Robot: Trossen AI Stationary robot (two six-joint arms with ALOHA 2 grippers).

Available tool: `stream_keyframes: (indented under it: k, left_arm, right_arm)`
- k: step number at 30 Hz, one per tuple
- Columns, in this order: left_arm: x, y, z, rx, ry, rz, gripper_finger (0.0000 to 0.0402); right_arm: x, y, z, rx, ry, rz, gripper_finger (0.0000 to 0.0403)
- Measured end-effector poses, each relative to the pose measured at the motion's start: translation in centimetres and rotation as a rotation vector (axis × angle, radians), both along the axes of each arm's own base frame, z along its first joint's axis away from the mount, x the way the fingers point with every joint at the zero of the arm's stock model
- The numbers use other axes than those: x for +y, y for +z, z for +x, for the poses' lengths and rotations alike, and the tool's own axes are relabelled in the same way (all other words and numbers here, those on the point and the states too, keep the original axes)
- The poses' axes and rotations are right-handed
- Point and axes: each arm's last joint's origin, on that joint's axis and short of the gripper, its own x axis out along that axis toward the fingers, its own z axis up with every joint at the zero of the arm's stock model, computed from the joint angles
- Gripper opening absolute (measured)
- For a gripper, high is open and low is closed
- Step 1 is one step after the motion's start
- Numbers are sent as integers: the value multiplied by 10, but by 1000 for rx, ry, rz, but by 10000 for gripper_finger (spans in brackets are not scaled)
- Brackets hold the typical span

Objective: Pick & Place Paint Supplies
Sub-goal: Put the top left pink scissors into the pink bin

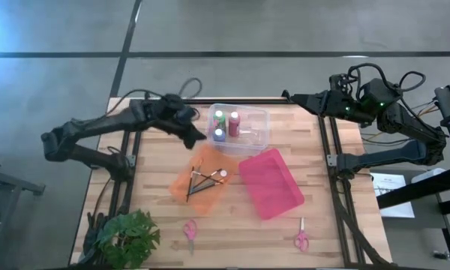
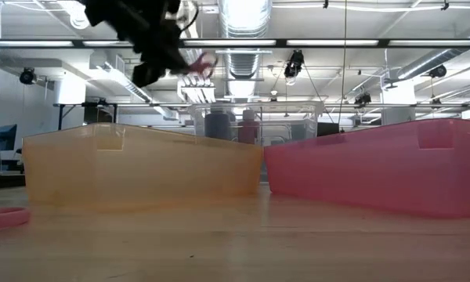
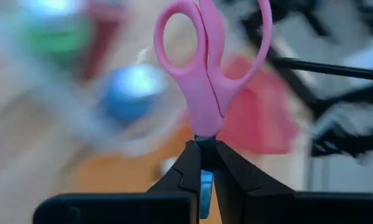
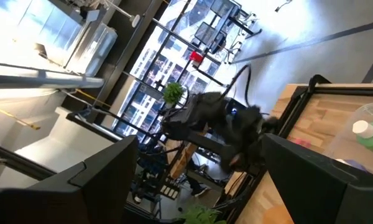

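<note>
Standing in the clear bin (image 1: 259, 127) near the desk's (image 1: 157, 202) far edge: green (image 1: 219, 116), red (image 1: 233, 122) and blue (image 1: 219, 135) paint bottles. Paintbrushes (image 1: 202, 184) lying in the orange bin (image 1: 181, 176). Left tool (image 3: 202, 155) clamped on pink scissors (image 3: 208, 68), raised beside the clear bin. Right tool (image 4: 193, 186) spread wide, off the far right corner.
</note>
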Motion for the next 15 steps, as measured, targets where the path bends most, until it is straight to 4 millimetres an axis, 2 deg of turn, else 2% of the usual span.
stream_keyframes:
  k: [5, 9, 15]
  left_arm:
    - [-40, 4, 41, -110, -123, 7, 24]
    - [-68, 3, 76, -118, -178, 48, 24]
    - [-99, -14, 135, -54, -235, 104, 24]
  right_arm:
    - [0, 0, 0, 1, 0, 0, 335]
    - [0, -1, 0, 3, 4, 14, 335]
    - [0, -2, 1, 13, 13, 27, 335]
